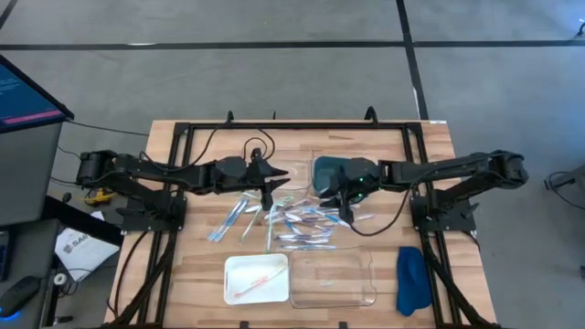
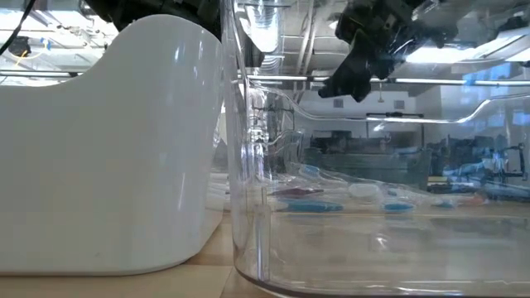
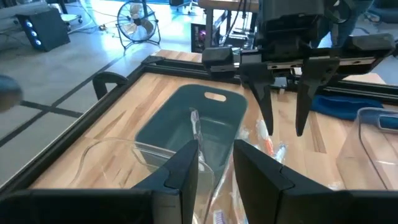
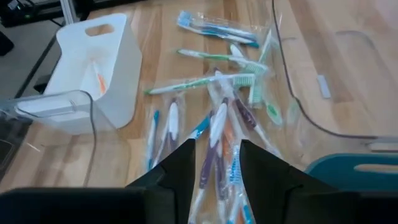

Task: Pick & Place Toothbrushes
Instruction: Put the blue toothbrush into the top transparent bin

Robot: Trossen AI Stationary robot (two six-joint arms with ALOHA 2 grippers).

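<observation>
Right gripper (image 1: 345,217) hangs well above the heap of wrapped plastic toothbrushes (image 1: 292,224) in blue, green, purple and orange, fingers parted a little with nothing between them. Left gripper (image 1: 268,201) hovers at the heap's other edge, likewise slightly spread and empty. Near the front of the wooden worktop (image 1: 430,164), the white plastic tray (image 1: 257,278) holds one orange toothbrush (image 1: 254,282); the clear plastic tray (image 1: 334,277) beside it looks empty. A teal bin (image 1: 334,172) sits behind the heap. Judging by this, sorting has barely started, with nearly everything left.
</observation>
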